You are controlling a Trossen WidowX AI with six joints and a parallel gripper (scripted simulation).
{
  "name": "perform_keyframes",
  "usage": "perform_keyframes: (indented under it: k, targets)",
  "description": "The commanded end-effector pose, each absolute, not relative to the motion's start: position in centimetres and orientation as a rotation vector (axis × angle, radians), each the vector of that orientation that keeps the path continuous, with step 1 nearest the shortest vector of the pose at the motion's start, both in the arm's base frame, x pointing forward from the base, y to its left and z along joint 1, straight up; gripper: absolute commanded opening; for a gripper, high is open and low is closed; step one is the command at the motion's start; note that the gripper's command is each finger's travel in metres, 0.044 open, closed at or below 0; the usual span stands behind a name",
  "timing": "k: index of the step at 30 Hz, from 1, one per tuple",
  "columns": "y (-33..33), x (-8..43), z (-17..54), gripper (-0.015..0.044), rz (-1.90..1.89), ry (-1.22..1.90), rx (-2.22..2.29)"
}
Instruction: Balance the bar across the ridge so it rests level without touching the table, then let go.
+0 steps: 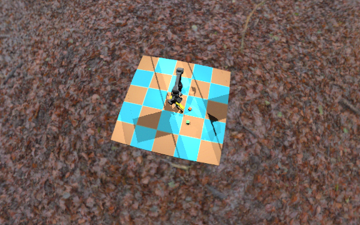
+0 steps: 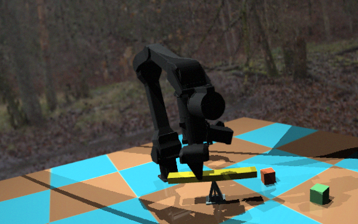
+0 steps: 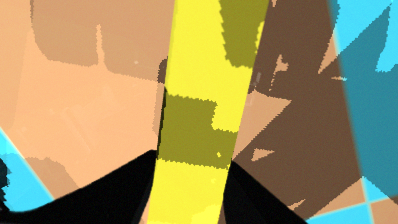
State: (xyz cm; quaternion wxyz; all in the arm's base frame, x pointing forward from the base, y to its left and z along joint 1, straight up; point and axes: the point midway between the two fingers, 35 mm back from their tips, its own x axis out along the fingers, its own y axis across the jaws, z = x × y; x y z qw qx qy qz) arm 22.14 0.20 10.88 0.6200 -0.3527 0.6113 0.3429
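The yellow bar (image 1: 180,106) (image 2: 235,173) (image 3: 210,75) lies over the dark, tent-shaped ridge (image 2: 214,187), its underside at the ridge's top in the exterior view; whether they touch I cannot tell. The bar is nearly level, its right end slightly higher in that view, and both ends are clear of the table. My gripper (image 2: 200,177) (image 3: 191,163) is shut on the bar, left of the ridge's top in the exterior view, with one finger on each side. The ridge is hidden under the bar in the wrist view.
An orange-red cube (image 1: 190,109) (image 2: 268,176) stands on the checkered table (image 1: 164,65) (image 2: 82,169), just beyond the bar's right end in the exterior view. A green cube (image 1: 187,122) (image 2: 319,194) stands farther right in that view. Shadows cross the table.
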Motion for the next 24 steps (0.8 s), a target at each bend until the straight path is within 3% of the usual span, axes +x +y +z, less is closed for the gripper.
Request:
perform_keyframes:
  k: [1,24]
  targets:
    - [0.30,22.19,10.81,0.0000,0.795,1.401,-0.809]
    - [0.30,22.17,10.62,0.0000,0.795,1.401,-0.809]
